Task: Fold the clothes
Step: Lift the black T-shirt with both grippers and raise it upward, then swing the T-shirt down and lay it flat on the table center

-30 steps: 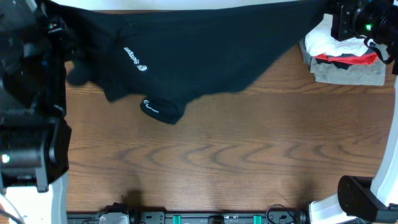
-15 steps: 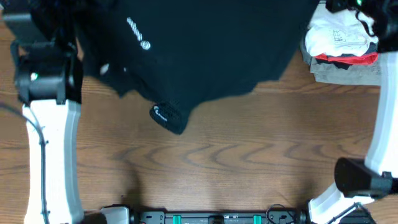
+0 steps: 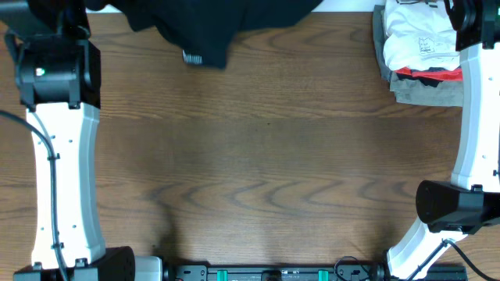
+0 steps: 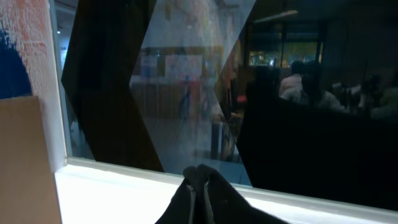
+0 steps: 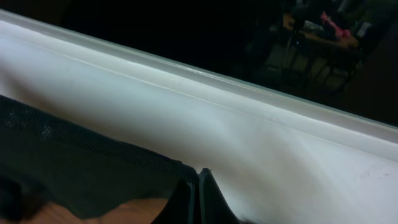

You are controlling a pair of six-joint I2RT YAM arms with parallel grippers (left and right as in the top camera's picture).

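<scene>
T-shirt: the black T-shirt (image 3: 219, 19) hangs in the air over the far edge of the table (image 3: 266, 172), left of centre, and partly cut off by the top of the overhead view.
Low point of T-shirt: 1 lobe of cloth hangs nearest the camera side, with small white printed text (image 3: 191, 57) at its lower edge.
Left gripper: the left gripper (image 4: 198, 171) has its 2 fingers pressed together with only a thin seam between them. Whether cloth is caught in that seam cannot be told.
Left wrist surroundings: a white ledge (image 4: 112, 180) runs behind the fingers, and a window with dim reflections stands above it.
Right gripper: the right gripper (image 5: 199, 174) has its 2 fingers squeezed together, pinching the edge of the T-shirt. Black, finely meshed cloth (image 5: 74, 162) runs taut from the left right up to the fingers.
Right wrist surroundings: a white sloping ledge (image 5: 261, 130) fills the middle of the view, and a sliver of brown table shows under the cloth.
Left arm: the left arm (image 3: 62, 156) reaches along the left side of the table toward the far edge, and its tool is out of the overhead view.
Right arm: the right arm (image 3: 476, 117) reaches along the right side toward the far corner.
Pile at far right: a white garment (image 3: 414, 39) with grey print lies on a red strip (image 3: 430, 73), on a folded grey garment (image 3: 430, 90), well apart from the T-shirt.
</scene>
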